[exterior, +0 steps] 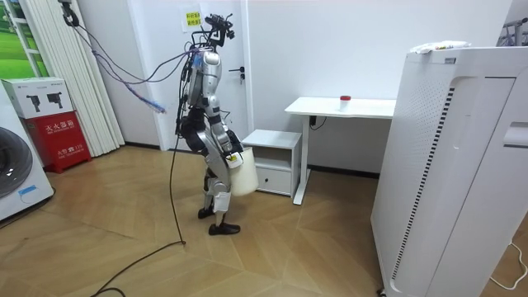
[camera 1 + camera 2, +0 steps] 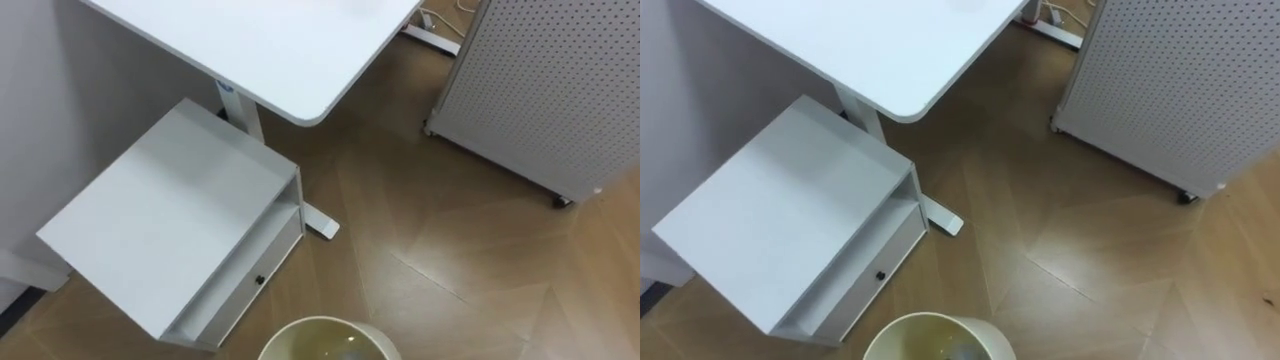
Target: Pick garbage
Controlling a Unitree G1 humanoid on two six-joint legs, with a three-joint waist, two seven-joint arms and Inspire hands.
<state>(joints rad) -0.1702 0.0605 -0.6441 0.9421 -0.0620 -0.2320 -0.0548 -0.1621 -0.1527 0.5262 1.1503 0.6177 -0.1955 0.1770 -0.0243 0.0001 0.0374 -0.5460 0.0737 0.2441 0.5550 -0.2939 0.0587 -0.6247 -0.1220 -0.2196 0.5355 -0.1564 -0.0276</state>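
A round white waste bin shows its rim at the bottom edge of the eye views, with something pale lying inside it. In the room view I stand on the wooden floor beside the low cabinet, carrying that bin in front of my hips. My right hand rests at the bin's top edge. A small red thing lies on the white desk, ahead of me and out of reach.
The desk's rounded corner juts out ahead. Below it stands a white drawer cabinet beside the desk's foot. A perforated white panel on wheels stands to my right. Bare wood floor lies between them.
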